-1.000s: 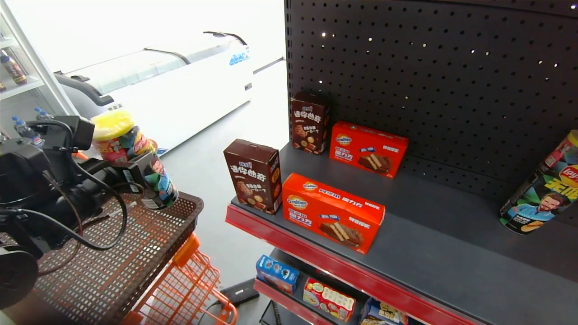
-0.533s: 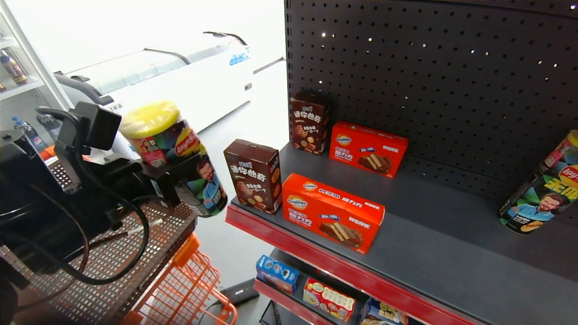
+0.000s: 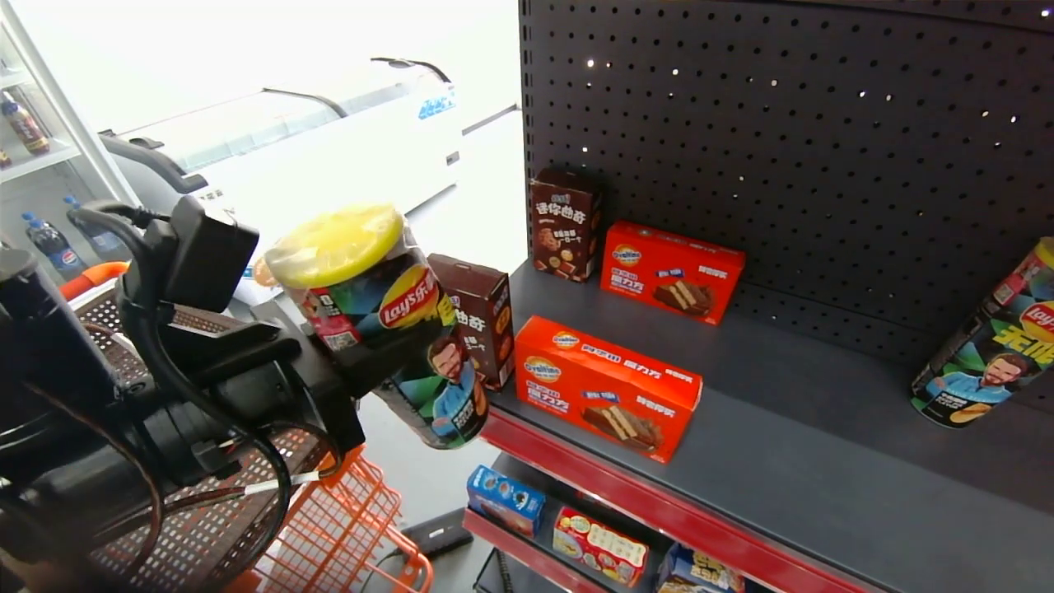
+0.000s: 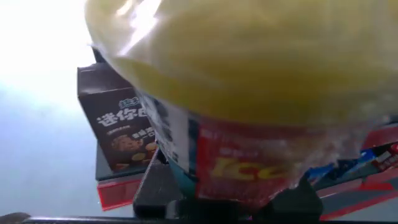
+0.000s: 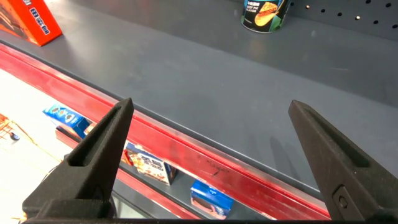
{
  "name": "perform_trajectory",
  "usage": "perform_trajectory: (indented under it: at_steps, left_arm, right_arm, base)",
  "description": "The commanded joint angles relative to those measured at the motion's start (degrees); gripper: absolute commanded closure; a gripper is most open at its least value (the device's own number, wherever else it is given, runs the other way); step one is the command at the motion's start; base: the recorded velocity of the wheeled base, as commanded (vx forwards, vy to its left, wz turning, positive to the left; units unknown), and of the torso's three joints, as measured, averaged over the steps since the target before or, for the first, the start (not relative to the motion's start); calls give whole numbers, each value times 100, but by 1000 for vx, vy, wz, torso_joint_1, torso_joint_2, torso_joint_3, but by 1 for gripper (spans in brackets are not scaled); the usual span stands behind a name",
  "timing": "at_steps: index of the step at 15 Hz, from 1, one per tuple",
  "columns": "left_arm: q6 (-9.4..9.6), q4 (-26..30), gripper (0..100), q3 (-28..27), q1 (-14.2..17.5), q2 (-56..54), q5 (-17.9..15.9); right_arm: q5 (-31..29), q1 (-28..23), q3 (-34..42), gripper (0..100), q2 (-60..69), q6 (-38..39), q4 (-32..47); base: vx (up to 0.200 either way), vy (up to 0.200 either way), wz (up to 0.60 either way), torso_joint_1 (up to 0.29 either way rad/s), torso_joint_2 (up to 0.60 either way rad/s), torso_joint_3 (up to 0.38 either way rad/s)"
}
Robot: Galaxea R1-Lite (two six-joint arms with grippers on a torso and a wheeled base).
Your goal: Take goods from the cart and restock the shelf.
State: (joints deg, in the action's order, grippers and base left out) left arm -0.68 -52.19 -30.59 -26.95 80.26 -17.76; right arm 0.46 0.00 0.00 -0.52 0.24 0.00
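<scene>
Since a second ago your left claw [image 3: 366, 358] has swung the chip can [image 3: 387, 305] from over the cart [image 3: 329, 527] toward the shelf [image 3: 823, 445]. That shelf holds orange boxes [image 3: 608, 387], brown boxes [image 3: 565, 222] and a second can [image 3: 988, 346] near its back wall. Your left claw clamps the yellow-lidded chip can, tilted, just off the shelf's red front edge. Your right claw [image 5: 214, 165] hangs spread wide over the shelf.

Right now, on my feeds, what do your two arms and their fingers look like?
The left arm is bulky and matte black, with a boxy black camera module on top and thick black cables looping around it; a white tie wraps one thin cable. The right gripper has two broad, black, wedge-shaped fingers tapering to blunt tips.
</scene>
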Motion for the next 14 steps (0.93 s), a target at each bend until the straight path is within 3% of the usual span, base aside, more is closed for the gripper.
perform_trajectory:
  at_steps: [1,3,5,7,10,14]
  left_arm:
    - [-2,-46,100,-26,-108,-72,-175]
    - [-2,-151,100,26,-152,-81,-351]
    - [-46,288,100,-88,-152,-230,-500]
    - [-37,815,100,-167,-117,-353,-887]
    - [-46,903,100,-334,-144,-415,-984]
    - [-55,921,100,-141,-328,-564,-1133]
  right_arm:
    - [6,0,0,0,-9,2,0]
    - [-2,0,0,0,-9,2,0]
    - [6,0,0,0,-9,2,0]
    - [6,0,0,0,-9,2,0]
    - [6,0,0,0,-9,2,0]
    - [-2,0,0,0,-9,2,0]
  base:
    - [0,0,0,0,0,0]
    - [0,0,0,0,0,0]
    - [0,0,0,0,0,0]
    - [0,0,0,0,0,0]
    - [0,0,0,0,0,0]
    - [0,0,0,0,0,0]
